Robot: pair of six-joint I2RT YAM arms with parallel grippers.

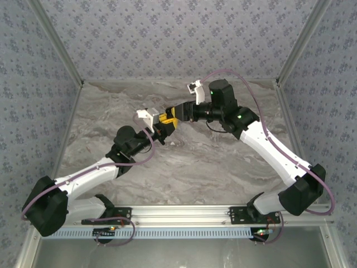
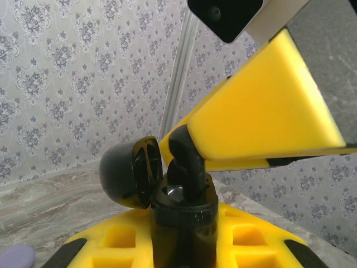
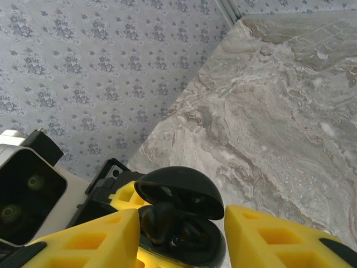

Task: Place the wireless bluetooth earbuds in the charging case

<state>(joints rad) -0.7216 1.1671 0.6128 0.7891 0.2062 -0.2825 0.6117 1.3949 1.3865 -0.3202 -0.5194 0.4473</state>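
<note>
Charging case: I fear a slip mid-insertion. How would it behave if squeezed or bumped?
The charging case looks glossy and rounded, so it may twist in the left tool. Its open lid likely swings if bumped. The hard shine suggests a rigid shell.

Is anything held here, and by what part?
The left gripper holds the black charging case by its lower body, lid open. The right gripper has its jaws apart on either side of the case, gripping nothing.
</note>
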